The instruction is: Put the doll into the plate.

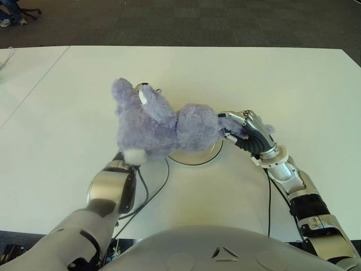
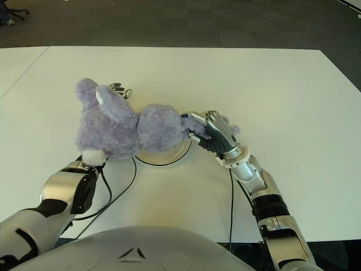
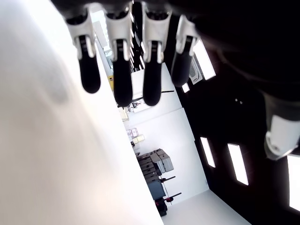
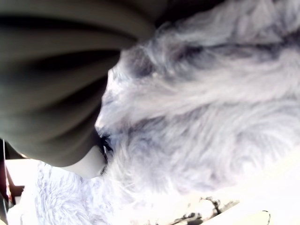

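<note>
The purple plush doll (image 1: 163, 121) lies across the plate (image 1: 204, 156) on the white table (image 1: 304, 90), mostly covering it. The right hand (image 1: 243, 131) clutches its ears; the left hand (image 2: 119, 89), fingers straight and spread, seems beneath its rear end.

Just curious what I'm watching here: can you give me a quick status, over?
Right hand gripping fluffy lavender plush doll. Left hand open under its rear end. Doll above round white plate. Nothing in the way.

From the head, your two eye views look down on the same white table (image 1: 293, 96), slightly offset. Each wrist camera sits close against its own hand, the left one facing outward into the room.
</note>
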{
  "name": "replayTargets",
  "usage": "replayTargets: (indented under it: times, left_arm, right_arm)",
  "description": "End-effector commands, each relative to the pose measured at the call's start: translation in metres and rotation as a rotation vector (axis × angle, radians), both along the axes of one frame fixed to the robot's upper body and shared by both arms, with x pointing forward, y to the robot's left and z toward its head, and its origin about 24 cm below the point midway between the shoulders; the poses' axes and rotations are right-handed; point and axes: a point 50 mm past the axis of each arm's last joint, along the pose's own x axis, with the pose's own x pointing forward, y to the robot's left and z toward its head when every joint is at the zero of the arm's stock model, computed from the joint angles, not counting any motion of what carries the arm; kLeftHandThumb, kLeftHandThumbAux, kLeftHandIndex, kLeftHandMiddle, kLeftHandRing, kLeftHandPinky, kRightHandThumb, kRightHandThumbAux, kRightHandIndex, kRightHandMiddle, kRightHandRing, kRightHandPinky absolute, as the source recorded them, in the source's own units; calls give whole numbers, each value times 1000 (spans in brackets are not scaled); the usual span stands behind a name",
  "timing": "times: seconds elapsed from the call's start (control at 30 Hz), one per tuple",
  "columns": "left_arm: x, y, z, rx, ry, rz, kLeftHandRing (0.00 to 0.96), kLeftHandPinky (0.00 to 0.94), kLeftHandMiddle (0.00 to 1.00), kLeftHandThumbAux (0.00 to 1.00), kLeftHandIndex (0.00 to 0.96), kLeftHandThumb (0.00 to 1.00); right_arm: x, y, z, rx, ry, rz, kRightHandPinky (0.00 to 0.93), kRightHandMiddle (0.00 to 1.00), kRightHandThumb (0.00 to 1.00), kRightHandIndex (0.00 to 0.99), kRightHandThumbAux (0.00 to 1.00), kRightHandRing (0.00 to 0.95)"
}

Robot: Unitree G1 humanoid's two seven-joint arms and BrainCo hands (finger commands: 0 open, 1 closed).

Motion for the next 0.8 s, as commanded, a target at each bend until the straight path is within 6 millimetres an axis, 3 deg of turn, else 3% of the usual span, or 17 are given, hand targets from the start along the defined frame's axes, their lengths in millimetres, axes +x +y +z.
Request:
replayTargets:
  times: [0.03, 0.2, 0.43, 0.8]
  left_arm:
    - [-79, -6, -90, 2, 439, 33, 331, 297, 331, 510, 258, 0]
    - [-79, -5, -89, 3, 436, 31, 332, 303, 330, 506, 252, 0]
    - [-79, -6, -89, 15, 435, 32, 332, 298, 328, 503, 257, 0]
    - [-79, -4, -90, 9, 451, 37, 319, 289, 324, 511, 257, 0]
  right_arm:
    - [6, -3, -10, -8, 30, -52, 887, 892, 693, 437, 725, 903]
    - [5, -4, -17, -16, 75, -71, 892, 891, 693, 437, 724, 903]
    - [-1, -17, -47, -173, 282, -118, 886, 887, 693, 438, 721, 893]
    - [1, -22, -56, -275, 558, -95, 875, 878, 696, 439, 720, 879]
